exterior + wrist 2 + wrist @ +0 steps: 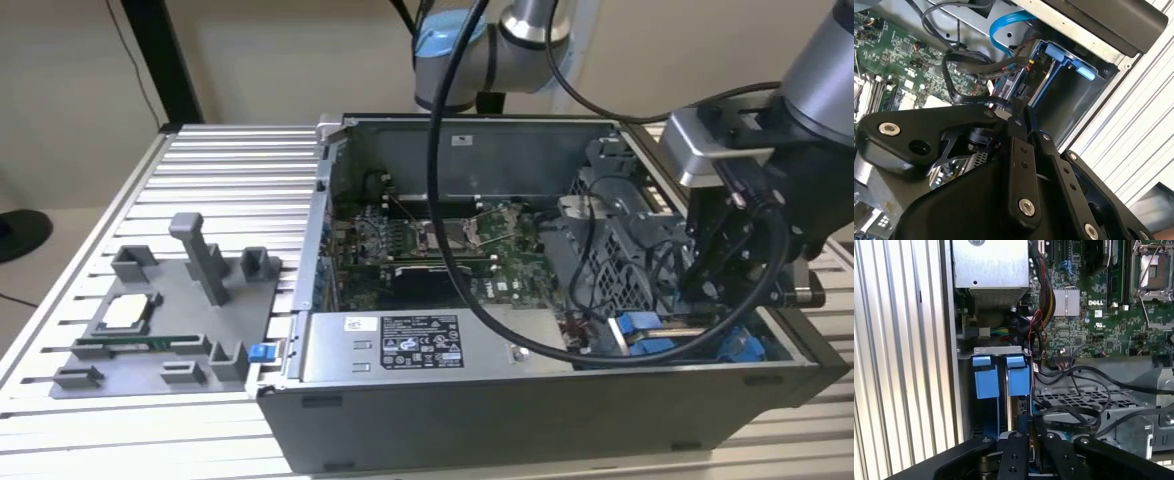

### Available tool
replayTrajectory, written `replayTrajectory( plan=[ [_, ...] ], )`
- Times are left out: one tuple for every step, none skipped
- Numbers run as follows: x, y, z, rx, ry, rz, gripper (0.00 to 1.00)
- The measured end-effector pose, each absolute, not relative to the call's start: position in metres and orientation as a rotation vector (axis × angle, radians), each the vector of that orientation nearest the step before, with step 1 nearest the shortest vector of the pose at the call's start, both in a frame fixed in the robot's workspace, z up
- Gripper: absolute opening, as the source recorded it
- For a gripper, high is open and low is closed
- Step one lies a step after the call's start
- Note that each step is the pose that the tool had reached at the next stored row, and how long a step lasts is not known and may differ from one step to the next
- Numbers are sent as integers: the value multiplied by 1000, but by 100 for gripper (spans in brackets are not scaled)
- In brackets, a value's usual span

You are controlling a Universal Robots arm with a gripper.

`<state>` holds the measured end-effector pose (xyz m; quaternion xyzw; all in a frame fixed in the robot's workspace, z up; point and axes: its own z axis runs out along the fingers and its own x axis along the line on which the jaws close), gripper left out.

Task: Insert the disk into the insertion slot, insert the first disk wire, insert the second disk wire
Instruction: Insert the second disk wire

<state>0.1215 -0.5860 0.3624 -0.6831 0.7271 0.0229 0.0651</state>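
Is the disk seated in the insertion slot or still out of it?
In. The disk sits edge-on inside the insertion slot, its blue tabs level beside the bay's top bracket, with the gripper just above it.

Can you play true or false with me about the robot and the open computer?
1. The computer case has its side open, so the green board shows. True.
2. The gripper hangs over the grey tray outside the case. False: it is down inside the case, at the corner by the bright blue tabs.
3. The grey tray sits on the table on the exterior view's left of the case. True.
4. The tabs in the drive bay are red. False: they are bright blue.
5. Black cables lie close to the gripper. True.
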Motion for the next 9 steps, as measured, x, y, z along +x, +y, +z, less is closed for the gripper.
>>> replayTrajectory(
  plan=[
    [122,-586,361,-2063,2191,68,0],
    [122,-586,360,-2064,2188,66,0],
    [122,-586,359,-2065,2185,65,0],
    [123,-586,358,-2067,2183,63,0],
    [123,-586,357,-2068,2180,61,0],
    [123,-586,356,-2069,2176,59,0],
    [124,-586,355,-2071,2173,58,0],
    [124,-587,354,-2072,2170,56,0],
    [124,-587,353,-2073,2168,54,0]
  ],
)
